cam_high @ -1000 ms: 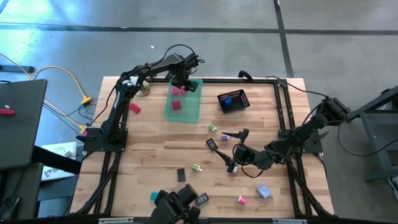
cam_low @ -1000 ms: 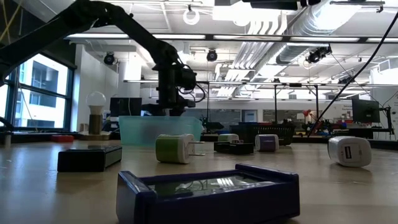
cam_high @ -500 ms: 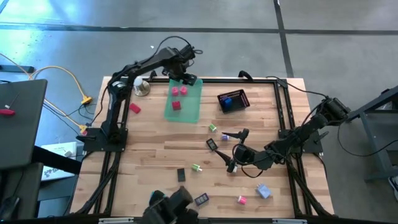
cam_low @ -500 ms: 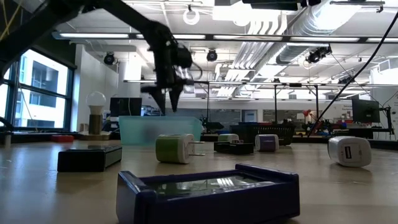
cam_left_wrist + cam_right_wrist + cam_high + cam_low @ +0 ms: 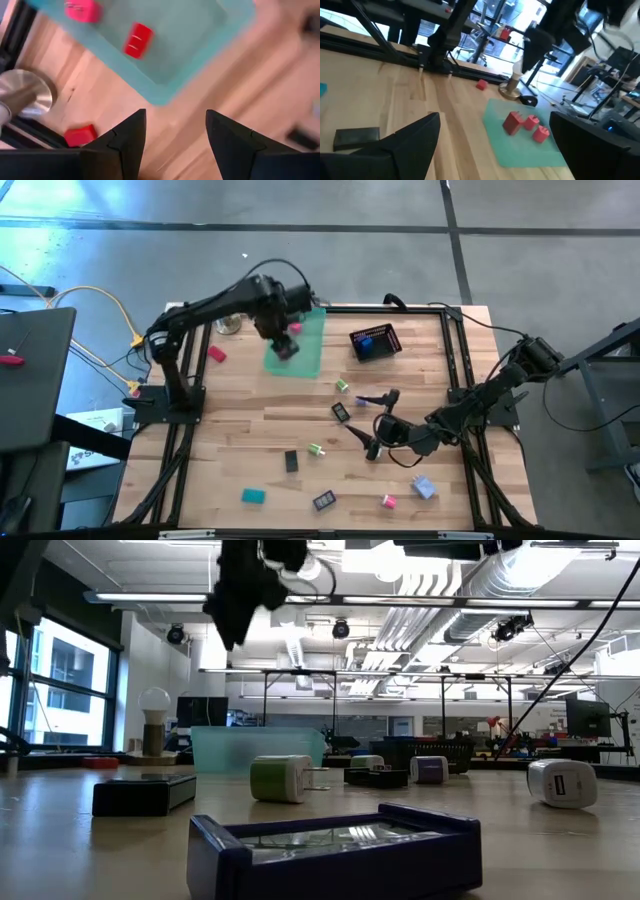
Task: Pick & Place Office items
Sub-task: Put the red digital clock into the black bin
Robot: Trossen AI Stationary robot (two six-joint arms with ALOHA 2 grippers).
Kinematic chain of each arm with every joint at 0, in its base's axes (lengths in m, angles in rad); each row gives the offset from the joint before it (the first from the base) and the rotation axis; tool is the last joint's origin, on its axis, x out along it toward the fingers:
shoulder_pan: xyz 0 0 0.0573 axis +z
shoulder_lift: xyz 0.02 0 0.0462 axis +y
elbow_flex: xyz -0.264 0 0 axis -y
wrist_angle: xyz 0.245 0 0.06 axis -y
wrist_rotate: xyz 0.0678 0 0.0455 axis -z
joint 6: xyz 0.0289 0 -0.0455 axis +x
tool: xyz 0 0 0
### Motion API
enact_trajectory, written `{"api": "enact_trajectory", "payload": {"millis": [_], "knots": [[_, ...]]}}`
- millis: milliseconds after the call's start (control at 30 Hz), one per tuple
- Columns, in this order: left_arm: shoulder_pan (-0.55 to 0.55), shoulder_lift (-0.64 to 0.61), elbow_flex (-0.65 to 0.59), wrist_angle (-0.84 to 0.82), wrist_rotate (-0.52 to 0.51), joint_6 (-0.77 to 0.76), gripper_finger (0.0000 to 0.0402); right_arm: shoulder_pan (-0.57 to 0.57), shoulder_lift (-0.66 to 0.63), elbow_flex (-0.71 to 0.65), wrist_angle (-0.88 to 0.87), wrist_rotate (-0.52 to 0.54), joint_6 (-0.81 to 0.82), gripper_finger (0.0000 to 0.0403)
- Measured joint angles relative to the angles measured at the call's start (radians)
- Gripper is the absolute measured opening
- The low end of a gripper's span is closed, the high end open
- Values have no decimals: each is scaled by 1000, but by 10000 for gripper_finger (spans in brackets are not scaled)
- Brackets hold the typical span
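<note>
Left gripper [image 5: 175, 135] hangs in the air above the near edge of the translucent green tray [image 5: 305, 348], its 2 fingers [image 5: 122, 137] spread apart with nothing between them. Through that wrist view we see a red block [image 5: 138, 40] lying in the tray, its long axis tilted, and a pink piece [image 5: 81, 10] toward the tray's far end. Beside the tray, on the bare wood, sits another red piece [image 5: 80, 135], close to a round metal base [image 5: 25, 97].

From above, we count 2 pink or red items visible in the tray past the arm. The black mesh basket [image 5: 375, 341] stands just to the right of the tray with a blue piece [image 5: 367, 340] inside.

Right gripper [image 5: 374, 428] hangs high over the middle of the tabletop [image 5: 250, 440], fingers spread wide and holding nothing. Around it lie a green-and-white piece [image 5: 341, 386], a lavender piece [image 5: 361, 400] and a small black one [image 5: 340, 412] lying at a slant. Nearer the front edge we see a black block [image 5: 291, 462] with its long axis running front to back, a green-and-white piece [image 5: 316, 450], a teal block [image 5: 253, 496] lying crosswise, a dark piece [image 5: 323, 501], a pink piece [image 5: 388, 501] and a lavender block [image 5: 423, 486].
</note>
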Motion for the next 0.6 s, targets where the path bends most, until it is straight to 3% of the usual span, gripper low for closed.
{"api": "enact_trajectory", "payload": {"millis": [167, 267, 400, 600], "knots": [[-102, -10, -3, -2, -102, 215, 195, 0, 0, 0, -13, -45, 31, 365], [-131, -11, -12, -2, -161, 224, 195, 0, 0, 0, -14, -47, 41, 365], [-105, -17, -55, 3, -113, 289, 195, 0, 0, 0, -19, -47, 46, 365], [30, -95, -235, -1, -3, 356, 195, 5, 0, 0, -62, -48, 55, 365]]}}
